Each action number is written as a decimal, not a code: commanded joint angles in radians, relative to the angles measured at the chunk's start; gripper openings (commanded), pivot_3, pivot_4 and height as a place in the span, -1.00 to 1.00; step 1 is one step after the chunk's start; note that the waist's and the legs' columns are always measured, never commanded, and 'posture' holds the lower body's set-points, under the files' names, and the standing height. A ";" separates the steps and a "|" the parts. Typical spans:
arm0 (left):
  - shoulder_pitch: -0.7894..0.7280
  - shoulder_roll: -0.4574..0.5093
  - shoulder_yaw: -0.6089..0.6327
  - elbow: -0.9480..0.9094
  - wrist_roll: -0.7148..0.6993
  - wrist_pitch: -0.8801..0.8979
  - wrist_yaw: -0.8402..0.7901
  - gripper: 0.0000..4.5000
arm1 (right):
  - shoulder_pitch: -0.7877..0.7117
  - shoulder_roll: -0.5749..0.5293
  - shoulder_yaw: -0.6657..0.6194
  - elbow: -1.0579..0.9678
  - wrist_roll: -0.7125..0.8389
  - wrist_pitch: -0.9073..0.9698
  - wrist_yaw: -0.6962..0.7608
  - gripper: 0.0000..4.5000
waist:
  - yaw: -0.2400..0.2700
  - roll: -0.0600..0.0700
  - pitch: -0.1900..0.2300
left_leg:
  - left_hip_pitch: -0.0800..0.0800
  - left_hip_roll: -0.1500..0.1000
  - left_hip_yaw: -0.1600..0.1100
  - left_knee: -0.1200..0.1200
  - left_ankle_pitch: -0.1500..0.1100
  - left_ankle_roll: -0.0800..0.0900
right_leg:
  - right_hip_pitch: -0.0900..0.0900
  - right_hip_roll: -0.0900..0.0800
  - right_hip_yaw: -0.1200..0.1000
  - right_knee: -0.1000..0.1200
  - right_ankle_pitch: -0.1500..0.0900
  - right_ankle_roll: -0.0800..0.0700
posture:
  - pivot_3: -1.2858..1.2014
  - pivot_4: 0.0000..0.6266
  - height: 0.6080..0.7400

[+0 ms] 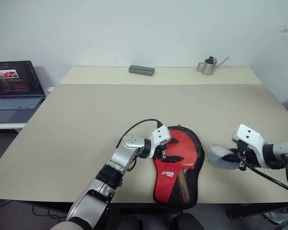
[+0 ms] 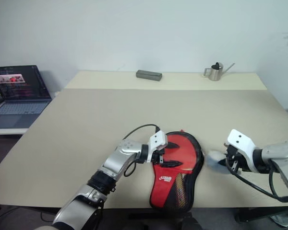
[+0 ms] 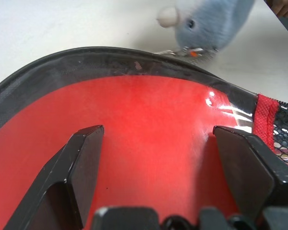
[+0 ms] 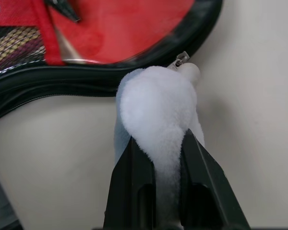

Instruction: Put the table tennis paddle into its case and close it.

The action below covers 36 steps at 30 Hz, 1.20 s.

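Note:
The case [image 1: 200, 155] lies flat near the table's front edge, round end away from me, with its black zipper rim, red lettered panel and mesh pocket showing. The table tennis paddle [image 1: 185, 143] is inside it; its red face shows through the clear plastic and its handle is hidden. My left gripper [image 1: 169, 152] rests open over the round end, a finger on either side of the red face [image 3: 149, 124]. To the right of the case, my right gripper [image 4: 161, 141] is shut on a white plush charm [image 4: 156, 103] that hangs at the zipper pull [image 4: 181, 59].
A grey block [image 1: 141, 70] and a small metal watering can [image 1: 209, 66] stand at the table's far edge. An open laptop [image 1: 14, 91] sits on a lower surface to the left. The case's narrow end reaches the front table edge.

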<state>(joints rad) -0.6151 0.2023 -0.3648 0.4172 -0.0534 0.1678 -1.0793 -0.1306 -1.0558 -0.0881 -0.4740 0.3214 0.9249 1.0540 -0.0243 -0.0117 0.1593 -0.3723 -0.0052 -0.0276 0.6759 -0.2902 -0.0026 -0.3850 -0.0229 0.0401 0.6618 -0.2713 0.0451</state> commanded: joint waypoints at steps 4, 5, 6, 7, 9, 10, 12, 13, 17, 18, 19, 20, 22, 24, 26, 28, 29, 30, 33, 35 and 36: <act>0.048 0.010 -0.042 0.071 0.038 0.032 -0.002 0.76 | 0.091 -0.062 -0.076 -0.122 0.101 0.013 0.056 -0.92 | 0.002 -0.001 0.000 | 0.000 0.000 0.000 0.000 0.000 0.000 | 0.000 0.000 0.000 -0.001 0.000 0.000 | 0.03 -0.52 1.00; 0.048 0.010 -0.042 0.071 0.038 0.033 -0.002 0.76 | 0.104 -0.069 -0.086 -0.133 0.118 0.015 0.064 -0.92 | 0.003 -0.001 0.000 | 0.000 0.000 0.000 0.000 0.000 0.000 | 0.000 0.000 0.000 -0.001 0.000 0.000 | 0.03 -0.52 1.00; 0.048 0.010 -0.043 0.070 0.038 0.033 -0.002 0.76 | 0.117 -0.077 -0.098 -0.143 0.133 0.013 0.075 -0.92 | 0.003 -0.001 0.000 | 0.000 0.000 0.000 0.000 0.000 0.000 | 0.000 0.000 0.000 -0.001 0.000 0.000 | 0.03 -0.52 1.00; 0.048 0.010 -0.043 0.070 0.038 0.033 -0.002 0.76 | 0.128 -0.086 -0.108 -0.149 0.145 0.009 0.083 -0.92 | 0.004 -0.002 0.000 | 0.000 0.000 0.000 0.000 0.000 0.000 | 0.000 0.000 0.000 -0.001 0.000 0.000 | 0.03 -0.52 1.00; 0.048 0.010 -0.044 0.071 0.039 0.033 -0.003 0.76 | 0.149 -0.102 -0.131 -0.159 0.170 0.005 0.101 -0.92 | 0.004 -0.002 0.000 | 0.000 0.000 0.000 0.000 0.000 0.000 | 0.000 0.000 0.000 -0.001 0.000 0.000 | 0.03 -0.52 1.00; 0.047 0.009 -0.044 0.072 0.039 0.033 -0.004 0.76 | 0.159 -0.111 -0.141 -0.164 0.182 0.003 0.110 -0.92 | 0.004 -0.002 0.000 | 0.000 0.000 0.000 0.000 0.000 0.000 | 0.000 0.000 0.000 -0.001 0.000 0.000 | 0.03 -0.52 1.00; 0.045 0.007 -0.045 0.074 0.040 0.032 -0.003 0.76 | 0.179 -0.125 -0.158 -0.175 0.200 -0.003 0.124 -0.92 | 0.004 -0.002 0.000 | 0.000 0.000 0.000 0.000 0.000 0.000 | 0.000 0.000 0.000 -0.002 0.000 0.000 | 0.03 -0.52 1.00; 0.044 0.006 -0.045 0.075 0.040 0.032 -0.003 0.76 | 0.189 -0.131 -0.165 -0.182 0.209 -0.006 0.131 -0.92 | 0.005 -0.002 0.000 | 0.000 0.000 0.000 0.000 0.000 0.001 | 0.000 0.000 0.000 -0.002 0.000 0.001 | 0.03 -0.52 1.00; 0.038 -0.001 -0.047 0.082 0.041 0.030 -0.001 0.76 | 0.268 -0.147 -0.183 -0.243 0.235 -0.017 0.154 -0.92 | 0.011 -0.003 0.000 | -0.001 0.000 0.000 -0.001 -0.001 0.001 | 0.000 0.000 -0.001 -0.003 -0.001 0.001 | 0.03 -0.52 1.00; 0.038 -0.002 -0.047 0.082 0.042 0.030 -0.001 0.76 | 0.289 -0.149 -0.181 -0.255 0.234 -0.025 0.155 -0.92 | 0.012 -0.003 0.000 | -0.001 0.000 0.000 -0.001 -0.001 0.001 | 0.000 0.000 -0.001 -0.003 -0.001 0.001 | 0.03 -0.52 1.00; 0.038 -0.004 -0.049 0.083 0.042 0.029 -0.001 0.76 | 0.325 -0.149 -0.174 -0.275 0.231 -0.035 0.156 -0.92 | 0.016 -0.003 0.000 | -0.001 0.000 0.000 -0.001 -0.001 0.001 | 0.000 0.000 -0.001 -0.003 -0.001 0.001 | 0.03 -0.52 1.00; 0.038 -0.007 -0.050 0.084 0.042 0.029 -0.001 0.76 | 0.359 -0.149 -0.169 -0.291 0.227 -0.048 0.159 -0.92 | 0.019 -0.003 0.000 | -0.001 0.000 0.000 -0.001 -0.001 0.001 | 0.000 0.000 -0.001 -0.004 -0.001 0.001 | 0.03 -0.52 1.00; 0.038 -0.010 -0.052 0.084 0.043 0.029 -0.001 0.76 | 0.414 -0.150 -0.170 -0.322 0.231 -0.065 0.165 -0.92 | 0.023 -0.003 0.000 | -0.002 0.000 0.000 -0.001 -0.001 0.001 | 0.000 0.000 -0.001 -0.004 -0.001 0.002 | 0.03 -0.52 1.00; 0.038 -0.012 -0.053 0.084 0.044 0.030 -0.002 0.76 | 0.455 -0.152 -0.189 -0.349 0.247 -0.073 0.176 -0.92 | 0.024 -0.003 -0.001 | -0.002 0.000 0.000 -0.001 -0.001 0.001 | 0.000 0.000 -0.001 -0.005 -0.001 0.002 | 0.03 -0.52 1.00; 0.036 -0.013 -0.054 0.083 0.043 0.031 -0.003 0.76 | 0.484 -0.155 -0.212 -0.368 0.264 -0.079 0.189 -0.92 | 0.025 -0.004 -0.001 | -0.002 0.000 0.000 -0.001 -0.001 0.001 | 0.000 0.000 -0.001 -0.005 -0.001 0.002 | 0.03 -0.52 1.00; 0.035 -0.015 -0.056 0.084 0.044 0.030 -0.003 0.76 | 0.507 -0.159 -0.232 -0.379 0.275 -0.087 0.207 -0.92 | 0.025 -0.004 -0.002 | -0.003 0.000 0.000 -0.001 -0.002 0.001 | 0.000 0.000 -0.001 -0.006 -0.001 0.002 | 0.03 -0.52 1.00; 0.034 -0.016 -0.057 0.085 0.044 0.030 -0.003 0.76 | 0.518 -0.163 -0.243 -0.387 0.284 -0.087 0.217 -0.92 | 0.026 -0.004 -0.002 | -0.003 0.000 0.000 -0.001 -0.002 0.001 | 0.000 0.000 -0.001 -0.006 -0.001 0.002 | 0.03 -0.52 1.00; 0.032 -0.018 -0.059 0.087 0.045 0.029 -0.003 0.76 | 0.531 -0.166 -0.254 -0.397 0.292 -0.088 0.228 -0.92 | 0.027 -0.004 -0.002 | -0.003 0.000 0.000 -0.001 -0.002 0.001 | 0.000 0.000 -0.001 -0.007 -0.001 0.002 | 0.03 -0.52 1.00; 0.029 -0.024 -0.063 0.092 0.046 0.027 -0.001 0.76 | 0.551 -0.170 -0.271 -0.427 0.321 -0.085 0.233 -0.92 | 0.029 -0.004 -0.002 | -0.003 0.000 -0.001 -0.001 -0.002 0.002 | 0.001 0.000 -0.002 -0.008 -0.001 0.002 | 0.03 -0.52 1.00; 0.027 -0.028 -0.065 0.095 0.046 0.026 0.002 0.76 | 0.545 -0.165 -0.257 -0.445 0.339 -0.075 0.212 -0.92 | 0.031 -0.004 -0.002 | -0.003 0.000 -0.002 -0.001 -0.002 0.002 | 0.002 0.000 -0.003 -0.010 -0.001 0.003 | 0.03 -0.52 1.00; 0.026 -0.030 -0.066 0.095 0.045 0.026 0.002 0.76 | 0.536 -0.161 -0.241 -0.452 0.344 -0.069 0.196 -0.92 | 0.033 -0.003 -0.002 | -0.003 0.000 -0.003 -0.001 -0.002 0.002 | 0.003 0.000 -0.004 -0.012 -0.001 0.003 | 0.03 -0.52 1.00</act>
<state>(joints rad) -0.6302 0.1642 -0.3873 0.4327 -0.0516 0.1656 -1.0814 0.3917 -1.2083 -0.3676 -0.8543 0.6019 0.8425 1.2145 0.0083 -0.0150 0.1571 -0.3756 -0.0051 -0.0309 0.6751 -0.2928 -0.0004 -0.3808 -0.0234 0.0358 0.6483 -0.2721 0.0484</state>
